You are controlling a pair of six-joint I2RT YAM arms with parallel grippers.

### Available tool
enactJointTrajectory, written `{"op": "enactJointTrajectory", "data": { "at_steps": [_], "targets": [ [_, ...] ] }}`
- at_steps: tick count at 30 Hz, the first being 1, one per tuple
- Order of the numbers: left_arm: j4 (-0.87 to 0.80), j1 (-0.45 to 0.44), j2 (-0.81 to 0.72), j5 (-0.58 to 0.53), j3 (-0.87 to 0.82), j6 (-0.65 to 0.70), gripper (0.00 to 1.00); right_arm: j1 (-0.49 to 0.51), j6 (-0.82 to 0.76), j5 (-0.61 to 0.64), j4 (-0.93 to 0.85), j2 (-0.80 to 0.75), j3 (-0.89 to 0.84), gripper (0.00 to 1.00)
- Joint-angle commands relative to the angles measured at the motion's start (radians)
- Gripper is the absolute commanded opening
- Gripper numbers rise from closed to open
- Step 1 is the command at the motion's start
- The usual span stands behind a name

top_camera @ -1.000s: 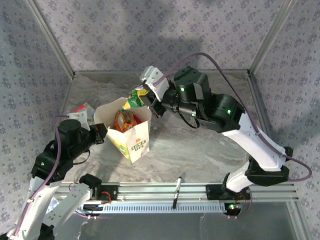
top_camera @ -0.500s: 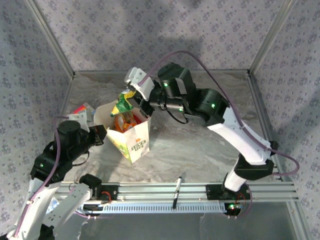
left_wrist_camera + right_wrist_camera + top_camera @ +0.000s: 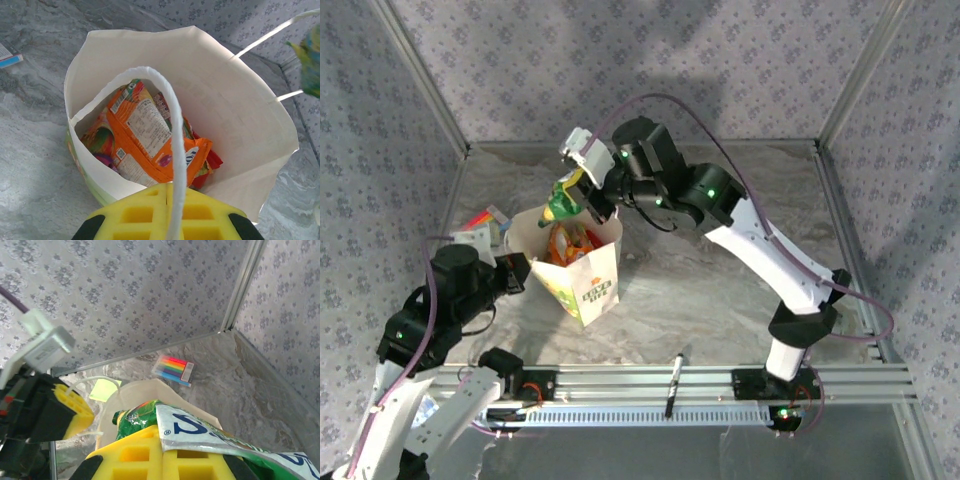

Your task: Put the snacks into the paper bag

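Packet (image 3: 560, 200), yellow-green, clamped in right jaws above paper bag (image 3: 588, 285), left jaws pinching its loop handle (image 3: 172, 130).

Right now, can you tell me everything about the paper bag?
The bag is cream-white paper with green writing and a colourful print on its front. It stands upright on the table with its mouth wide open. The left hand pinches one thin white loop handle. Shiny snacks lie inside, an orange packet on top. The right hand holds a green packet over the opening.
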Motion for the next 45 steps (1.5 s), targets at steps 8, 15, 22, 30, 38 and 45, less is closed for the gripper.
{"op": "enactJointTrajectory", "data": {
  "at_steps": [8,15,22,30,38,45],
  "targets": [
    [-0.009,0.001,0.004,-0.007,0.026,0.019,0.03,-0.021,0.076,-0.12,-0.007,0.059,0.07,0.0],
    [-0.01,0.003,0.004,-0.007,0.023,0.019,0.02,-0.026,0.124,-0.154,-0.019,0.123,0.103,0.0],
    [-0.019,0.001,-0.007,-0.016,0.027,0.023,0.02,-0.031,0.143,-0.12,-0.084,0.188,0.155,0.0],
    [-0.015,0.002,-0.007,-0.017,0.023,0.022,0.02,-0.028,0.158,-0.144,-0.134,0.193,0.124,0.13],
    [-0.006,0.002,-0.006,-0.013,0.023,0.019,0.02,-0.027,0.154,-0.132,-0.151,0.172,0.093,0.33],
    [0.013,0.002,0.013,-0.002,0.031,0.021,0.02,-0.029,0.132,-0.05,-0.151,0.065,0.026,0.37]
  ]
}}
